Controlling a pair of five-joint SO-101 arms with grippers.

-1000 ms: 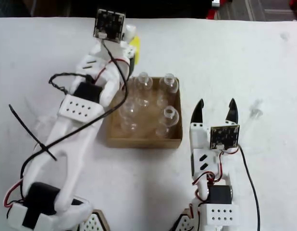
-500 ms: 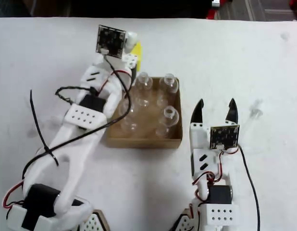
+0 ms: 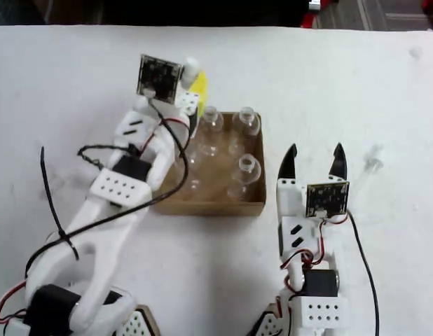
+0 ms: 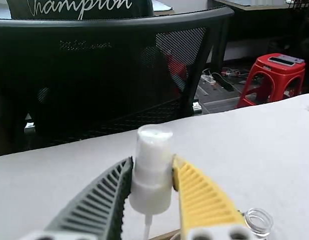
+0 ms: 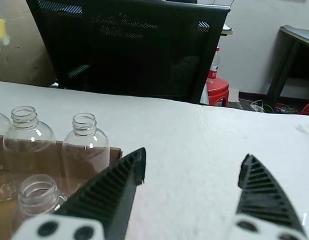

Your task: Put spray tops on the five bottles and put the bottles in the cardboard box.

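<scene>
A spray top (image 4: 152, 172) is held upright in the left hand (image 4: 151, 165), just beside the nearest bottle (image 3: 210, 120); the right hand (image 3: 313, 159) is spread wide.

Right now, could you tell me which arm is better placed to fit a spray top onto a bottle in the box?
Left. The left gripper holds a spray top at the cardboard box's far corner, near an open bottle; the right gripper is open and empty beside the box.
</scene>
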